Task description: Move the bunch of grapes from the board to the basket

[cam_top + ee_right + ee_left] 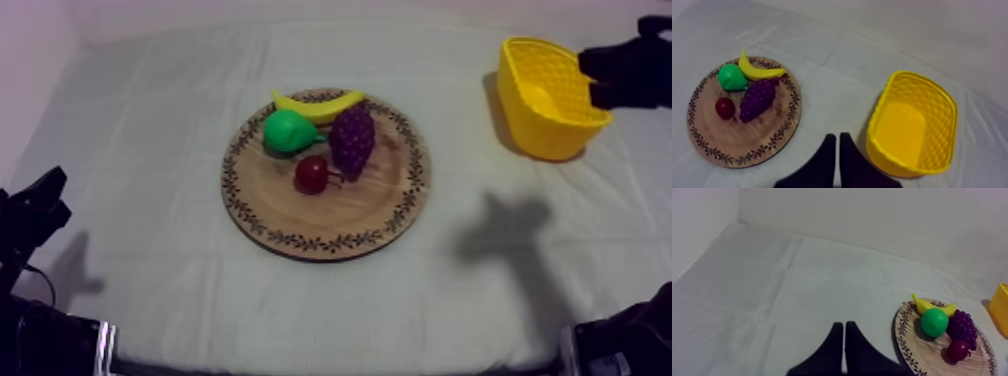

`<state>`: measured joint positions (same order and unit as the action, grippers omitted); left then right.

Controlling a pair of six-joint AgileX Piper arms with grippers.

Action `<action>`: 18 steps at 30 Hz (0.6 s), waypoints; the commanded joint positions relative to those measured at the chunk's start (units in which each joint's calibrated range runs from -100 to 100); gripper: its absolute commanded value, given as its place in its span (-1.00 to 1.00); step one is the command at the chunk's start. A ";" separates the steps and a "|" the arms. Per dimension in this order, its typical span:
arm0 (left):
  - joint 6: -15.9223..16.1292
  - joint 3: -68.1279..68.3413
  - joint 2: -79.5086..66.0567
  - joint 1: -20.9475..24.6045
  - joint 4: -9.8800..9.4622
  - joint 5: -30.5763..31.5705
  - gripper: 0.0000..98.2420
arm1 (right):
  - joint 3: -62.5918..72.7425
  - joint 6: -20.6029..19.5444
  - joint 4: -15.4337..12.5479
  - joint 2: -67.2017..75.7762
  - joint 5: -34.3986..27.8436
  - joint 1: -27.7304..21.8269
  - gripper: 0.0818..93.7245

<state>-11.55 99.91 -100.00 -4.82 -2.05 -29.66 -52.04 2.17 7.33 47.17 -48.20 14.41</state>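
The purple bunch of grapes [352,138] lies on the round wooden board [340,222], between a green pear [287,131], a banana [318,104] and a small red fruit [311,174]. The yellow basket [545,95] stands at the back right with nothing in it. My right gripper [836,144] is shut on nothing and hangs high beside the basket [912,130], well away from the grapes [758,97]. In the top view the right arm [628,70] comes in at the upper right. My left gripper [844,334] is shut and high at the left, far from the board [922,353].
Grey-white cloth covers the table, with open room to the left of the board and in front of it. The right arm's shadow [505,228] falls on the cloth right of the board. A pale wall runs behind the table.
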 commanded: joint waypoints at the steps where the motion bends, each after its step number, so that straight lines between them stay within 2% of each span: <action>1: 0.00 -0.02 0.00 0.01 -0.02 0.00 -1.00 | 5.97 -0.53 0.27 -4.08 -1.94 1.07 -0.99; 8: 0.00 -0.02 0.00 0.01 -0.02 0.00 -1.00 | 18.38 -2.46 1.66 -13.63 -9.64 4.94 -0.99; 13: 0.01 -0.02 0.00 0.01 -0.02 0.00 -1.00 | 25.85 -2.79 0.62 -19.92 -13.78 6.61 -0.99; 18: 0.00 -0.02 0.00 0.01 -0.02 0.00 -1.00 | 32.86 -5.65 1.44 -26.46 -18.01 8.89 -0.99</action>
<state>-11.55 99.91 -100.00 -4.82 -2.05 -29.66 -22.15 -2.23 8.24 23.17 -65.06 22.72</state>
